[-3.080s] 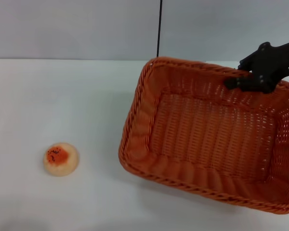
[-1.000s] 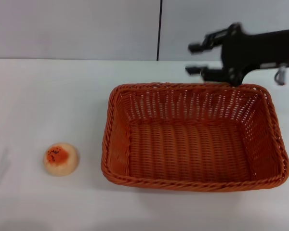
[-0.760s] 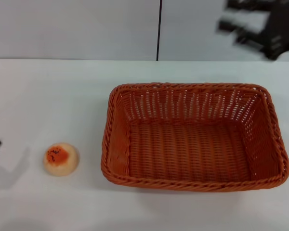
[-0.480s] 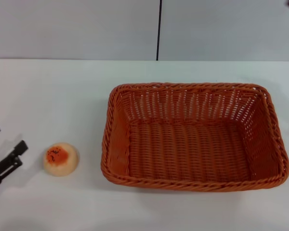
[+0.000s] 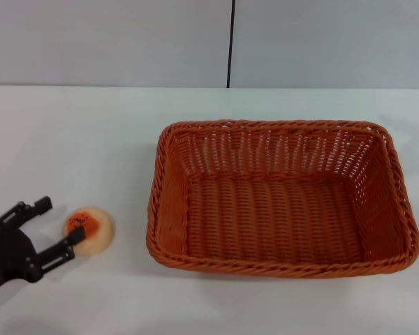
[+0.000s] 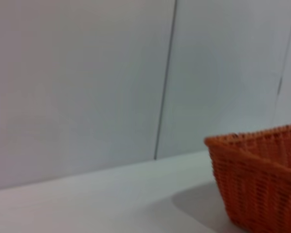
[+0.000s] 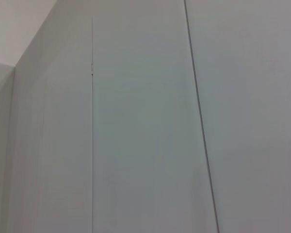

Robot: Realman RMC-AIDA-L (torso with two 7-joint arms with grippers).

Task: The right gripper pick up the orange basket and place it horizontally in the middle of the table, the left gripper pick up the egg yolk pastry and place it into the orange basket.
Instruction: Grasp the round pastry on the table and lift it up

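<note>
The orange basket lies flat and lengthwise across the middle-right of the white table, empty inside. One corner of the orange basket shows in the left wrist view. The egg yolk pastry sits on the table to the basket's left. My left gripper has come in from the lower left, open, with one finger near the pastry's far side and the other over its near edge. My right gripper is out of view; its wrist camera sees only wall.
A grey wall with a dark vertical seam rises behind the table's far edge. Bare tabletop lies between pastry and basket.
My right gripper let go of the basket, lifted away and left the view. The basket now rests level. My left gripper entered from the lower left and reached the pastry.
</note>
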